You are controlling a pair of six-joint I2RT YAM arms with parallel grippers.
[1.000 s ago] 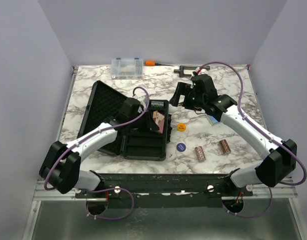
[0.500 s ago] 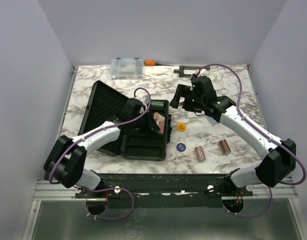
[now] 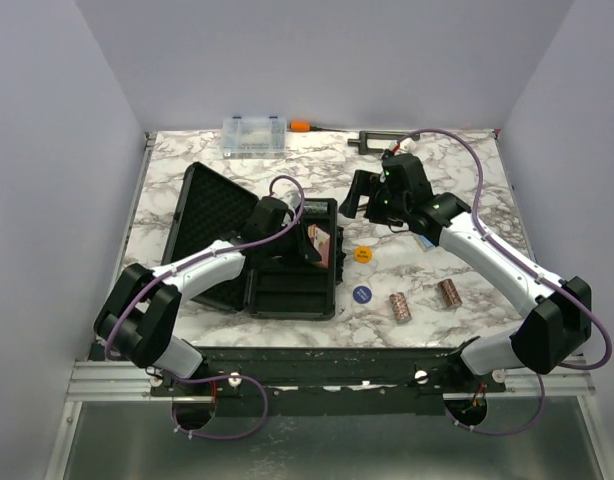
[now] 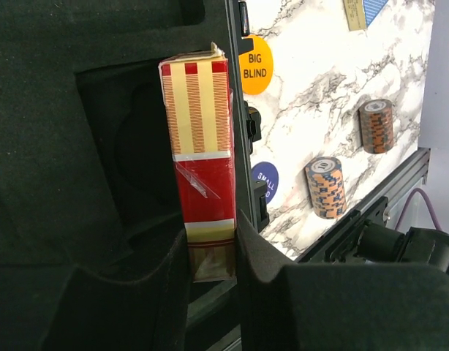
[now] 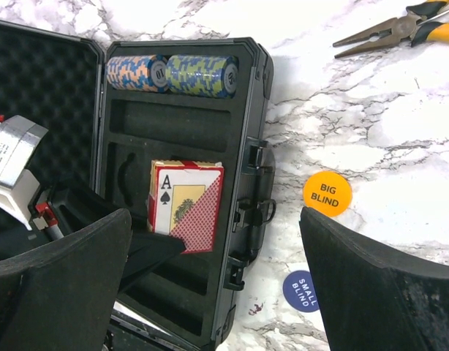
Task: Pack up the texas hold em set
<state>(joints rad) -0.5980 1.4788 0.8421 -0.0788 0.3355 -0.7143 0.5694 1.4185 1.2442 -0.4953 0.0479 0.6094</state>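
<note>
The black foam-lined case (image 3: 287, 285) lies open, its lid (image 3: 212, 210) to the left. My left gripper (image 3: 309, 243) is shut on the red card deck (image 4: 202, 161) and holds it upright on its edge in a foam pocket; the deck also shows in the right wrist view (image 5: 186, 205). Two chip rolls (image 5: 170, 73) lie in the case's top slot. Two more chip rolls (image 3: 399, 306) (image 3: 448, 293) lie on the table, beside the orange disc (image 3: 362, 254) and the blue disc (image 3: 362, 294). My right gripper (image 3: 372, 200) is open and empty above the case's right edge. A blue deck (image 3: 422, 240) shows partly under the right arm.
A clear organiser box (image 3: 254, 134), an orange-handled tool (image 3: 302, 126) and a dark tool (image 3: 372, 140) lie along the back edge. Yellow-handled pliers (image 5: 400, 29) lie right of the case.
My left arm has moved down a little over the case, the red deck staying in the same pocket. The right arm has barely moved.
</note>
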